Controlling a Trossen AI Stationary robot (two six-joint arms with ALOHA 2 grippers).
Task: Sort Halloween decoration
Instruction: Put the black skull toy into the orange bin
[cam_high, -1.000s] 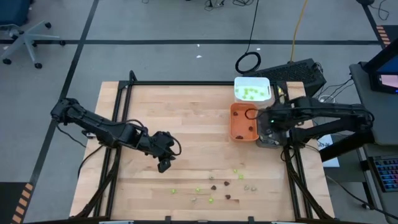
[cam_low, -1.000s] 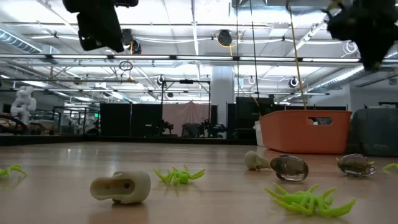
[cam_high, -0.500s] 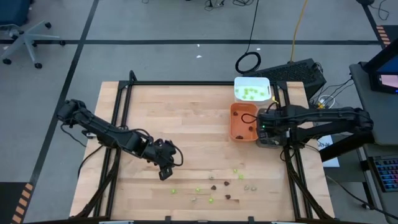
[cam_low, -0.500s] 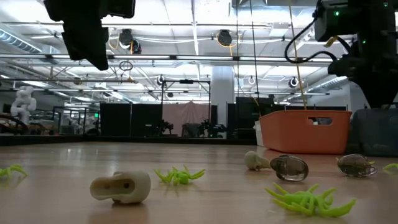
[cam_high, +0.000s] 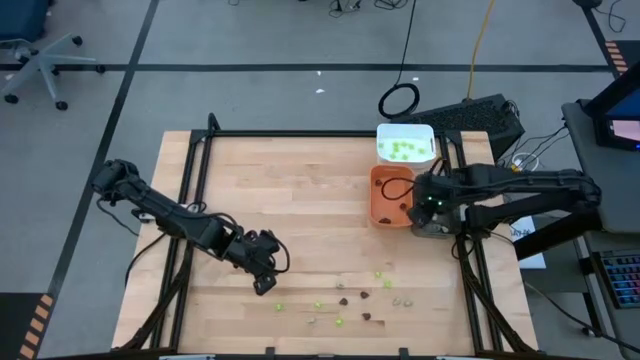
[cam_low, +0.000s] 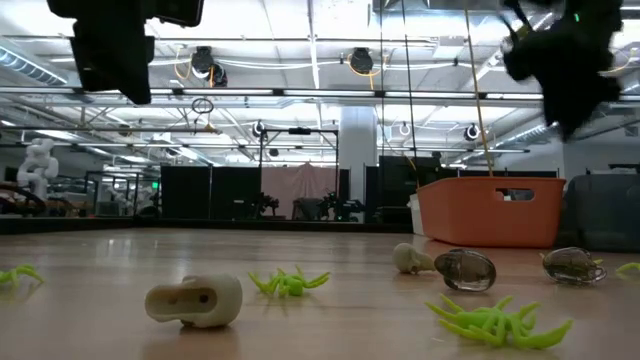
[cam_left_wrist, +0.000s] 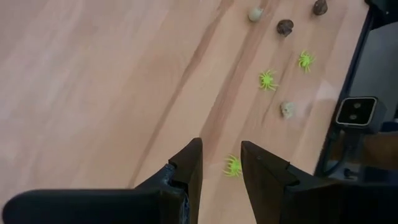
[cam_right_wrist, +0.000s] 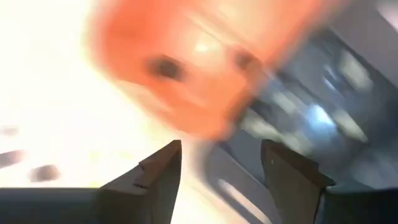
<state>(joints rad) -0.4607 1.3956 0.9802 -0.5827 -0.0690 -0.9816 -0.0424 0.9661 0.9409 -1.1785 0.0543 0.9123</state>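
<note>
Pale wooden desk with a black frame along its edges. Near the right edge, an orange tray, with a white tray just beyond it toward the far right corner and a grey tray touching its right side. On the grey floor past the far edge: a coiled black cable, a yellow cord, and an office chair well off the far left corner. In the low view, orange tray standing before a dim hall with ceiling lights.
</note>
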